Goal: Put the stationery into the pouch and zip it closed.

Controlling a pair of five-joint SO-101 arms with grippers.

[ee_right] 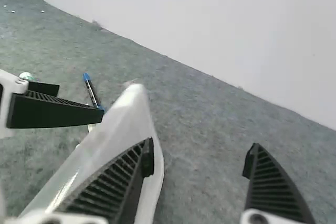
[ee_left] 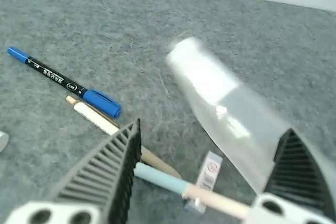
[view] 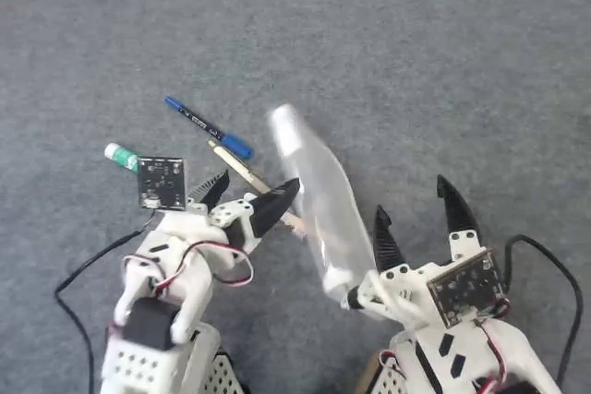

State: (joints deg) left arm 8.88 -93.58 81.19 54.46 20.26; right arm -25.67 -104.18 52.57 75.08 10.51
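Observation:
A clear plastic pouch lies slanted between the two arms, one end raised. My right gripper is open, and the pouch leans along the outer side of one finger. The left gripper is open too, low over the stationery beside the pouch. A cream and pale-blue pen runs across between its fingers, with a small eraser close by. Farther out lie a blue pen and a cream pencil. They also appear in the left wrist view: blue pen, pencil.
A green tube with white ends lies left of the left arm's camera board. The grey felt table stretches open behind and to the right of the pouch. Cables trail at both arms' bases near the front edge.

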